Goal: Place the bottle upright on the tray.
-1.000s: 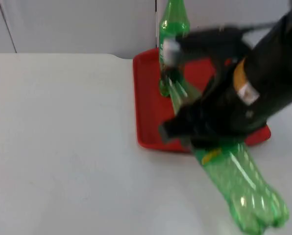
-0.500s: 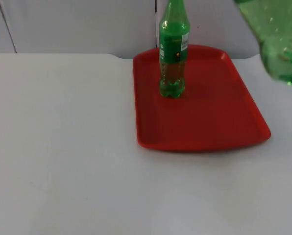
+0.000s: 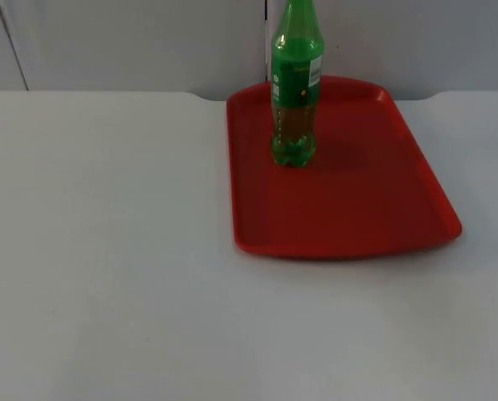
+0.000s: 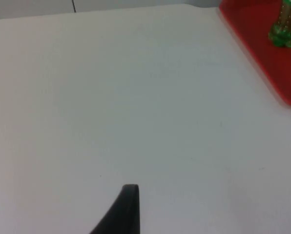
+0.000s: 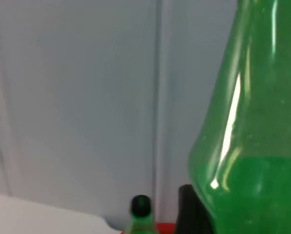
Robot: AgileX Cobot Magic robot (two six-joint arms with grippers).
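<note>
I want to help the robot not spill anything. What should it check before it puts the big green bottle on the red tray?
1. Big bottle held by the right gripper: ok, it sits right beside the fingertip.
2. Grip firm: cannot tell.
3. Free room on the red tray: ok, much of it is bare.
4. Small bottle upright on the tray: ok, stay away from it.
5. Left gripper out of the way: ok, it waits over the white table.
</note>
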